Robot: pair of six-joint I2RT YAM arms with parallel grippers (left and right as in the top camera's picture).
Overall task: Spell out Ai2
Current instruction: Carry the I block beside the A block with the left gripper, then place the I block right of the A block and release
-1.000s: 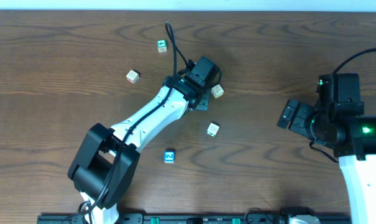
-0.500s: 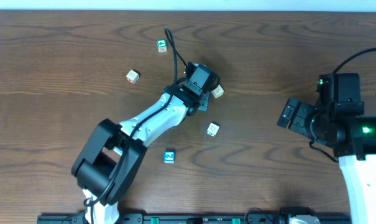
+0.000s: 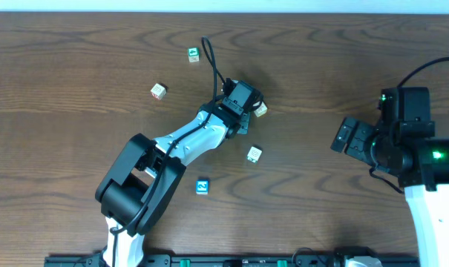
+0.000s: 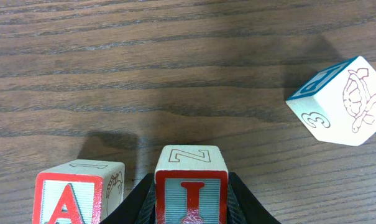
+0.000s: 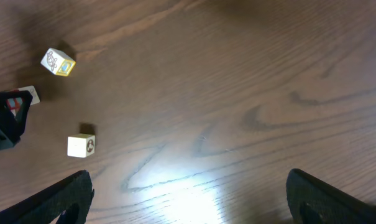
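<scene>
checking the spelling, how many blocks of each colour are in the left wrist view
red-faced: 2, the A block and the I block
teal-topped: 1, the turtle block
total: 3

Left claw [image 4: 191,202] clamped, right claw [image 5: 189,202] spread wide
</scene>
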